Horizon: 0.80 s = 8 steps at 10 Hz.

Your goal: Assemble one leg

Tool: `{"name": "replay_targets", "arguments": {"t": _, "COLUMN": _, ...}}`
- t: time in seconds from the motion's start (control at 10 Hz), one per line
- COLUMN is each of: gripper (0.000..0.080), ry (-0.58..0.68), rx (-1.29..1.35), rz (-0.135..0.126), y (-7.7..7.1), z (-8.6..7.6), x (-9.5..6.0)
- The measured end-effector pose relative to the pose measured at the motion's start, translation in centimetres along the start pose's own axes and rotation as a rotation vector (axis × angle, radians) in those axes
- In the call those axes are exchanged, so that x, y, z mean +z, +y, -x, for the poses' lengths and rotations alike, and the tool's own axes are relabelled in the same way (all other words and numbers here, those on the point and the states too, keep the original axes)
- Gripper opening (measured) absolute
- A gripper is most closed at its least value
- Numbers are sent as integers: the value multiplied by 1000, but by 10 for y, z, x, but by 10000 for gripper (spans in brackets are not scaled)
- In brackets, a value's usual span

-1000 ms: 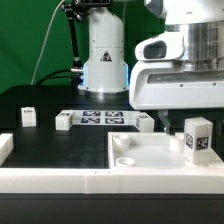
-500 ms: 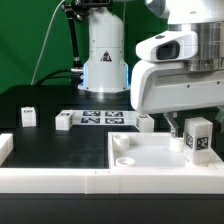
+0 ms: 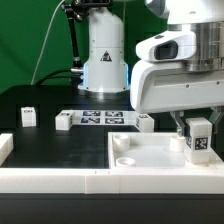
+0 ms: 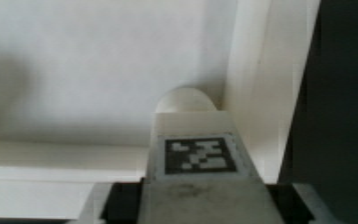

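A leg [image 3: 197, 138], a small white block with a marker tag, stands upright on the large white panel [image 3: 150, 155] at the exterior view's right. My gripper [image 3: 196, 128] has come down over it, with a finger on each side. In the wrist view the leg [image 4: 197, 150] fills the gap between the dark fingers [image 4: 119, 200], which press against its sides, and the panel [image 4: 87, 80] lies beneath. Three more legs lie on the black table: one at the far left [image 3: 28, 116], one [image 3: 64, 121] and one [image 3: 146, 121] at either end of the marker board.
The marker board [image 3: 100, 118] lies flat behind the panel. The white robot base [image 3: 103, 55] stands at the back. A white rim piece [image 3: 5, 148] sits at the exterior view's left edge. The panel has round corner sockets [image 3: 122, 158].
My gripper has come down around the leg on the panel and its fingers have closed in against the leg's sides. The other legs have not moved.
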State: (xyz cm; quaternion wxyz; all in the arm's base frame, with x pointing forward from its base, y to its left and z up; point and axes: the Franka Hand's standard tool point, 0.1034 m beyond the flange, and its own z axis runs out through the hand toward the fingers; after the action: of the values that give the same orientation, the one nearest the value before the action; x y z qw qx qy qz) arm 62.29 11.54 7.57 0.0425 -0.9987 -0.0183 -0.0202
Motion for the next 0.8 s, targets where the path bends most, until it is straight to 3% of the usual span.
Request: {"name": "replay_targets", "arguments": {"t": 0.8, "gripper": 290, "ry": 3, "rx": 1015, "rz": -33, "y": -2, "z": 1, "x": 1}}
